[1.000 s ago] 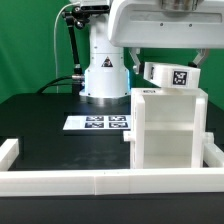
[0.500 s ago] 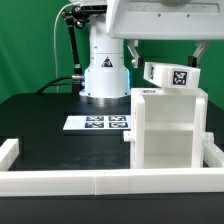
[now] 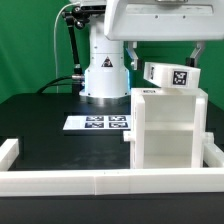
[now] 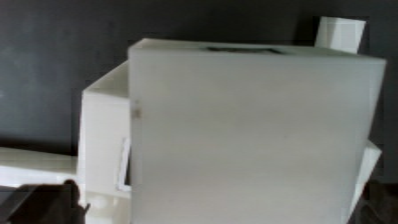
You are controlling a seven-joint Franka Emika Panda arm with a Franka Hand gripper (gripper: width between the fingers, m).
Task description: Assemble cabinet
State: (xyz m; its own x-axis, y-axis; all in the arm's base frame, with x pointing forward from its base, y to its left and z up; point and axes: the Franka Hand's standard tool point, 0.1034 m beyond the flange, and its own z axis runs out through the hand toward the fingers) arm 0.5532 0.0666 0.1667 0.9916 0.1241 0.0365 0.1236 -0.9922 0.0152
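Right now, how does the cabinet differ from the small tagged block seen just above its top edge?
The cabinet is far larger than the small block. The cabinet stands upright and square on the table, while the small block looks tilted. The cabinet's facing side is open and shows shelf compartments, while the small block's facing side carries a black-and-white tag. Both are white.

A white plastic cabinet (image 3: 165, 130) stands upright on the black table (image 3: 40, 120), toward the exterior view's right. Its open side shows stacked shelf compartments split by a horizontal divider. A small white block (image 3: 168, 73) bearing a square black-and-white tag sits tilted just above the cabinet's top rear edge. In the wrist view the small block fills most of the picture, pale and blurred.
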